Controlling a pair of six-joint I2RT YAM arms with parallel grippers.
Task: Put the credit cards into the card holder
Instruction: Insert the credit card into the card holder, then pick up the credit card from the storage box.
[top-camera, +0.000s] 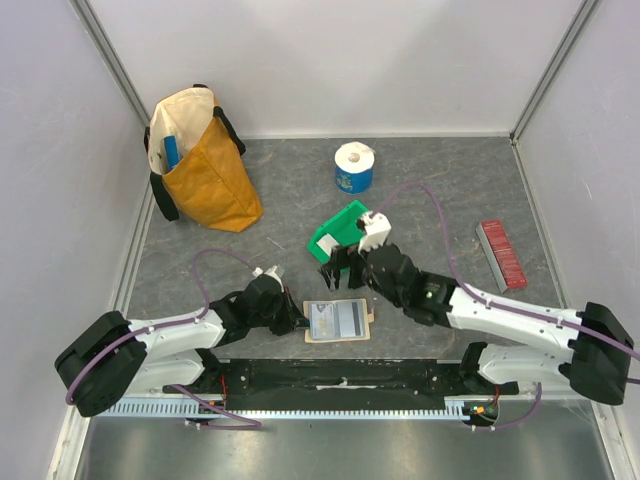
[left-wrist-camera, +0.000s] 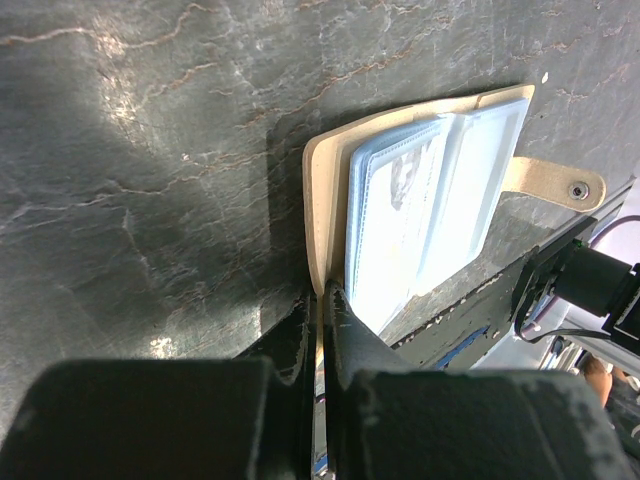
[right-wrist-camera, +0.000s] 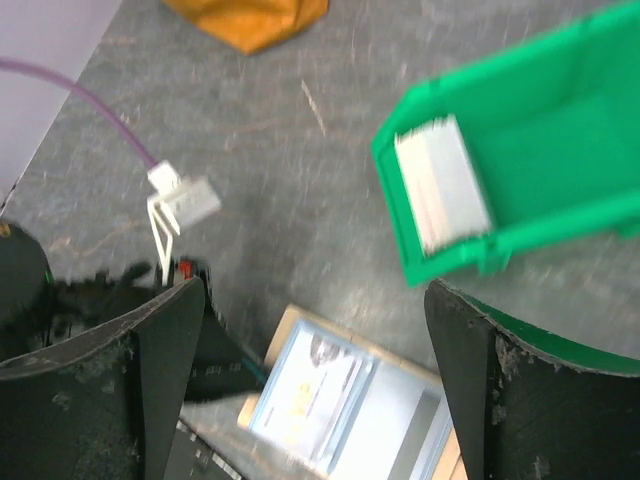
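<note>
The tan card holder (top-camera: 338, 322) lies open on the table near the front edge, with a card showing in its clear pockets (left-wrist-camera: 400, 215). My left gripper (top-camera: 298, 322) is shut on the holder's left tan edge (left-wrist-camera: 318, 190); its closing tab (left-wrist-camera: 555, 181) points away. My right gripper (top-camera: 342, 272) is open and empty, hovering between the holder (right-wrist-camera: 350, 400) and the green bin (top-camera: 345, 218). A white stack of cards (right-wrist-camera: 440, 185) lies in the bin (right-wrist-camera: 540, 200). The right wrist view is blurred.
A yellow and cream bag (top-camera: 205, 160) stands at the back left. A blue and white roll (top-camera: 353, 167) stands behind the bin. A red ridged strip (top-camera: 502, 254) lies at the right. Walls close three sides.
</note>
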